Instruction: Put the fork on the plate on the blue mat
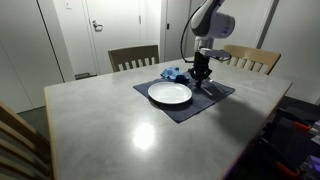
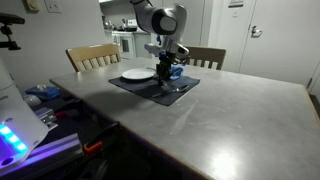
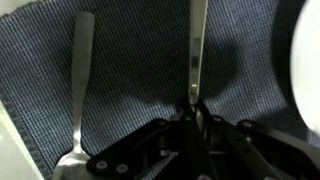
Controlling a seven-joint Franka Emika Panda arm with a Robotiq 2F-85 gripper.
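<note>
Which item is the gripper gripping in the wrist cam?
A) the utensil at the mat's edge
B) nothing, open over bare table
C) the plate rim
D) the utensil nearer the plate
D: in the wrist view the gripper pinches the utensil nearer the plate; the other utensil lies untouched on the mat.

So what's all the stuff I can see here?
Table: one, grey, fills the middle.
Mat: one, dark blue, on the table's far side.
Plate: one, white, on the mat.
Loose utensil: one, silver, lying on the mat.
Held utensil: one, silver, on the mat beside the plate. I can't tell which one is the fork.
Blue thing: one, behind the plate, too small to tell what it is.
Chairs: three, wooden, two behind the table, one at the near corner.
Robot arm: one, pale grey, above the mat.
Fingers: black, closed on the held utensil.
</note>
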